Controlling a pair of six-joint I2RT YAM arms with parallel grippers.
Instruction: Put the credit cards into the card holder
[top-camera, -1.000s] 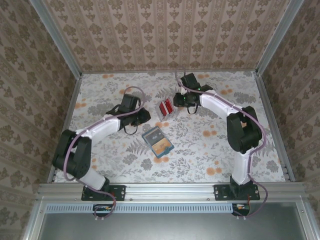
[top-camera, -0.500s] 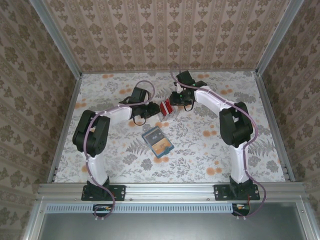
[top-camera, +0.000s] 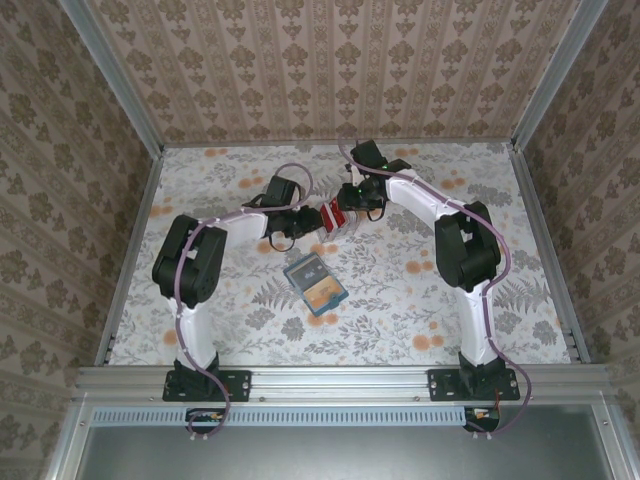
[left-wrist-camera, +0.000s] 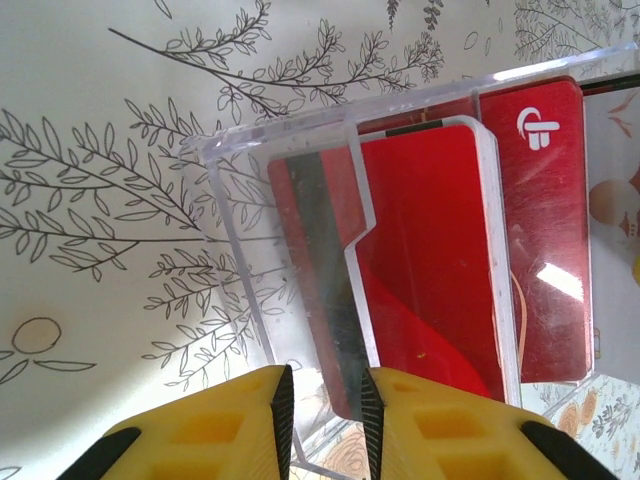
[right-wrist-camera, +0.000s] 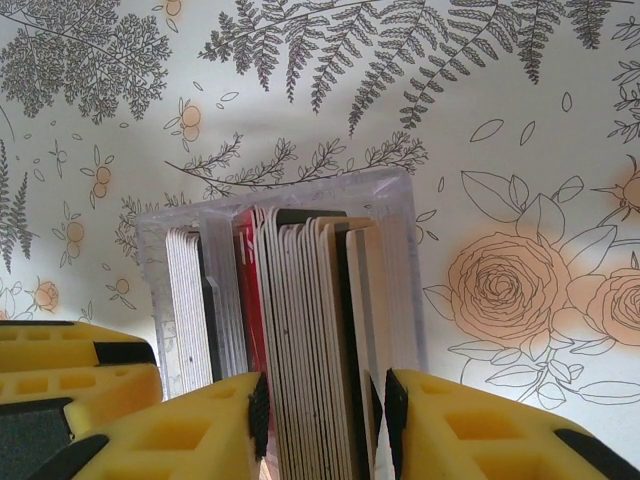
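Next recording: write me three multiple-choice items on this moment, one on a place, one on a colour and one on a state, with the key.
1. Where does the wallet lie relative to the clear card box?
A. on its near side
B. on its far side
C. underneath it

2. What colour do the cards show through the box's wall?
A. green
B. red
C. blue

3. How is the wallet?
A. folded shut
B. standing on edge
C. lying open

Key: 1 A, in the top view it sits nearer than the box. 2 B, the left wrist view shows red faces. 3 C, its blue and tan inner faces show.
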